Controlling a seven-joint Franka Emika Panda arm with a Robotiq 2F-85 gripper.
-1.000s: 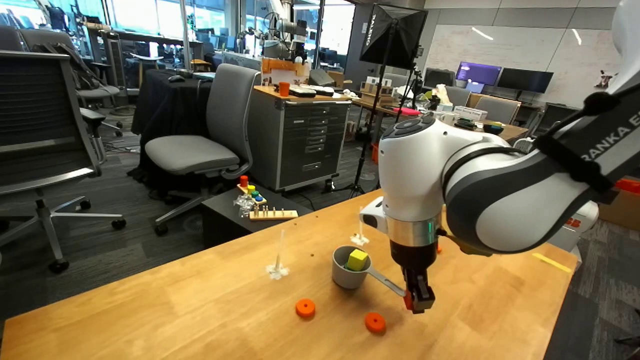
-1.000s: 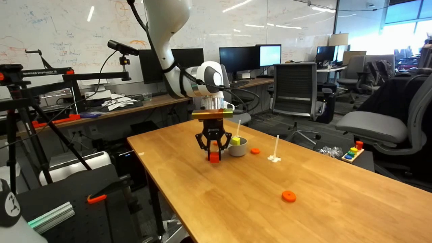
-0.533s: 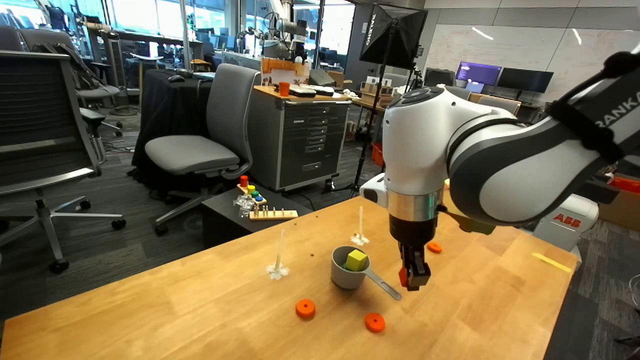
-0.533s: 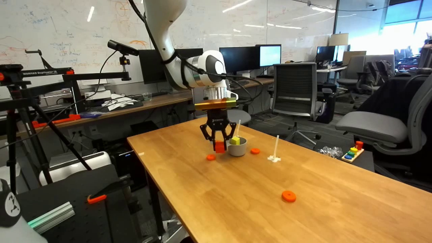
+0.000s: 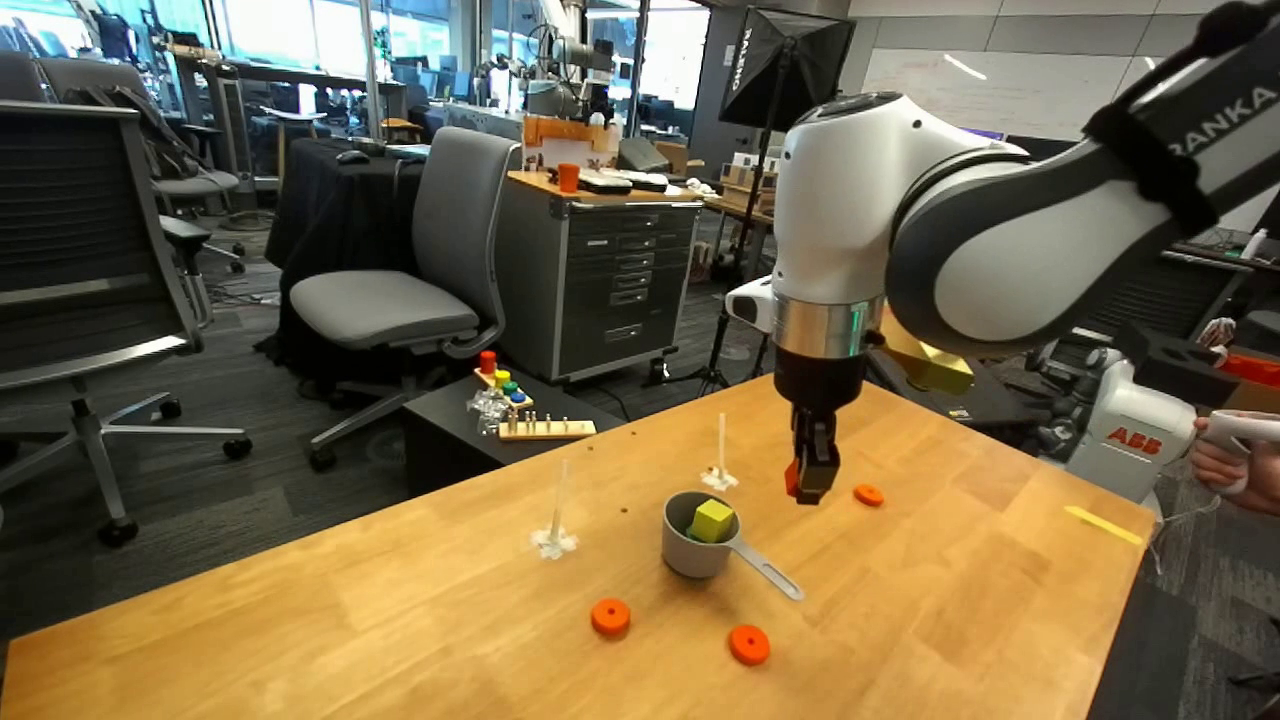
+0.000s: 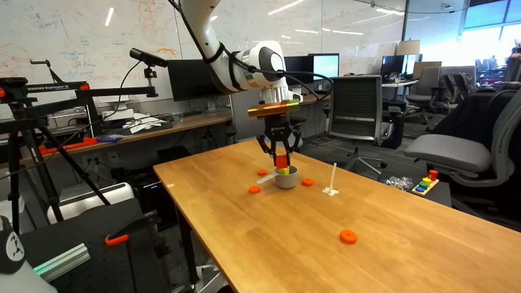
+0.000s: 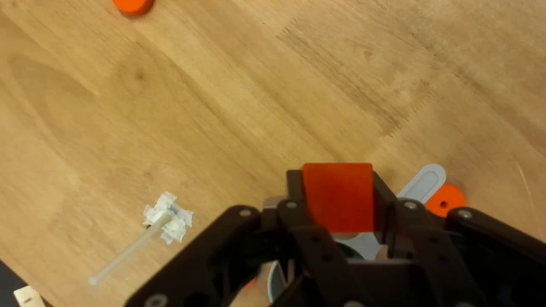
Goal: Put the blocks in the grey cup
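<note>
The small red cube-shaped block [image 7: 338, 198] is up off the pale wooden table [image 5: 400, 620]. A second ago we saw it low, close to the tabletop and beside the short, round grey cup [image 5: 690, 560]; since then it has risen and, in an exterior view, the red block [image 6: 281, 161] has come to line up just above the cup's mouth. We read that as the pick finished and the carry under way, with the release still to come.

The black two-fingered gripper [image 6: 281, 162] pinches the red block between its fingertips, a dark pad against either side in the wrist view, so the block sits at the very end of the tool. Yet in an exterior view the red block [image 5: 791, 478] hangs off to one side of the rim; we judge it near the cup but not yet over it.

The cup already holds a yellow cube-shaped block [image 5: 713, 521], sitting high, and a green patch [image 5: 693, 534] shows beneath it, probably another block. We think the red one could perch or tumble off unless let go low and centred.
</note>
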